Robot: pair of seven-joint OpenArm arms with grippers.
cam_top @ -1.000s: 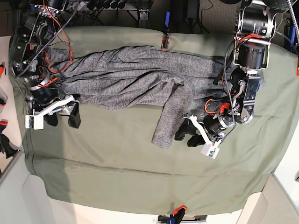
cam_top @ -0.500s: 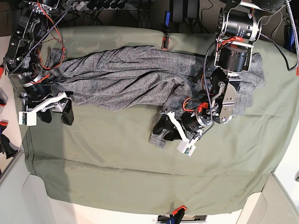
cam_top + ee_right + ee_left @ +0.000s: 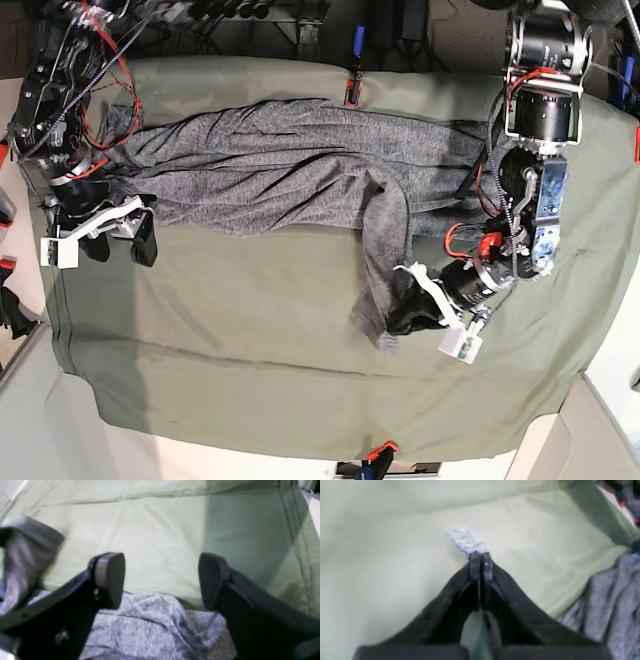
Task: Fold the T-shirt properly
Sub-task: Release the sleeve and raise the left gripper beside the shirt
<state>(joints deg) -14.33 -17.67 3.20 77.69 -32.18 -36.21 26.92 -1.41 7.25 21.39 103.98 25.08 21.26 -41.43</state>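
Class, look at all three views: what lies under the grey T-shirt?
Under the T-shirt lies the olive-green table cloth, spread out around it. The cloth covers whatever is beneath, so the table surface itself cannot be seen.

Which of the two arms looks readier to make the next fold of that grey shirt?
The left, I think. The left gripper is shut on the sleeve end of the wrinkled heathered grey long-sleeved T-shirt, ready to carry it. The right gripper stands open and holds nothing, near the shirt's edge, well above the olive-green table cloth.
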